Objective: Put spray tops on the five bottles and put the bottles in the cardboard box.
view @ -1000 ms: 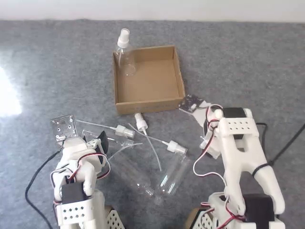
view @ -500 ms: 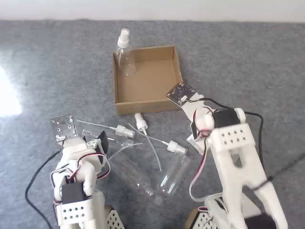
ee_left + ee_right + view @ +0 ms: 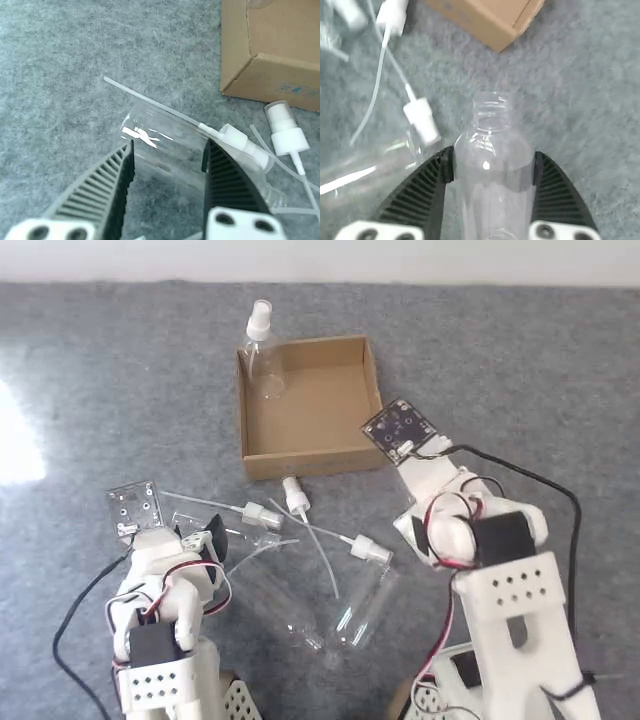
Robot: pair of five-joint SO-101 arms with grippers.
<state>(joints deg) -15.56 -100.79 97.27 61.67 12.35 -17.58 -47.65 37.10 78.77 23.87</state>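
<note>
My left gripper [image 3: 167, 150] sits low at the table's near left [image 3: 200, 532], part open over a clear capless bottle [image 3: 155, 142]. A spray top [image 3: 235, 140] with its long tube lies across that bottle. My right gripper [image 3: 492, 156] is shut on another clear bottle [image 3: 490, 165], whose open neck points toward the near right corner of the cardboard box [image 3: 485, 20]. In the high view this gripper [image 3: 418, 525] is just short of that corner. A capped bottle [image 3: 262, 350] leans over the box's [image 3: 365, 400] far left rim. Loose spray tops [image 3: 262, 514] [image 3: 295, 495] [image 3: 370, 551] lie between the arms.
Two more clear bottles [image 3: 365, 605] [image 3: 285, 605] lie on the grey carpet between the arm bases, with thin tubes crossing them. A loose spray top [image 3: 422, 126] lies close beside the right-hand bottle's neck. Open carpet stretches to the right of the box.
The right arm has swung forward toward the box's near right corner, carrying its bottle, and its wrist has turned. The left arm has kept still.
</note>
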